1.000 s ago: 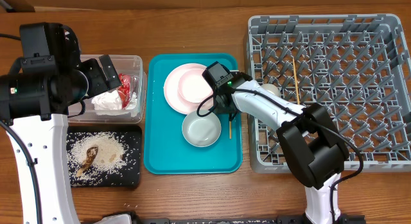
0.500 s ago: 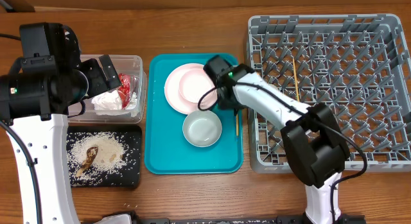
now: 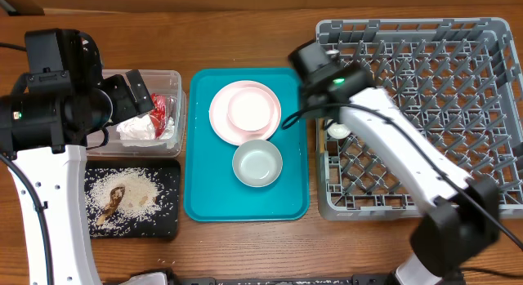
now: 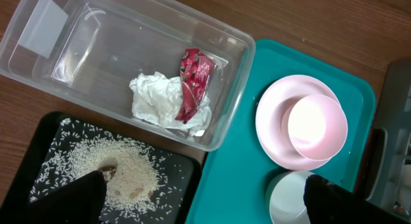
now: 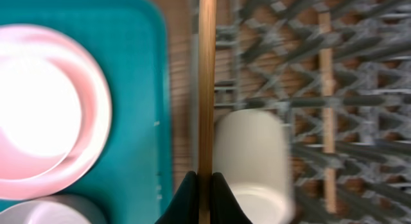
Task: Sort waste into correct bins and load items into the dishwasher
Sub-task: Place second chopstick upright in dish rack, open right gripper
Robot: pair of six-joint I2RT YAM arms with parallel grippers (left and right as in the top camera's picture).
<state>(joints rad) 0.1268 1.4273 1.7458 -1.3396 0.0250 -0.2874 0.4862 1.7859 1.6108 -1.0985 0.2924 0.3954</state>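
so the big grey dish rack [image 3: 498, 113] takes up the right side of the tabletop [image 3: 245, 24], with the teal tray [image 3: 204, 195] just left of it, and further left the clear tub [image 4: 77, 51] sits behind the flat black tray [image 4: 38, 147]. The left jaws hang spread wide above the clear tub, holding nothing. On the teal tray there's the pink plate [image 3: 221, 113] with the pink bowl [image 3: 249, 109] sitting on it, and the grey-green bowl [image 3: 257, 164] just in front. The white cup [image 5: 250, 153] is in the rack by its left edge. The napkin [image 4: 154, 99] and red wrapper [image 4: 192, 83] lie together in the tub, the rice [image 4: 128, 172] is spread on the black tray. The right jaws are pinching one chopstick [image 5: 207, 89] over the rack's left edge beside the cup; the other chopstick [image 5: 326, 89] lies in the rack
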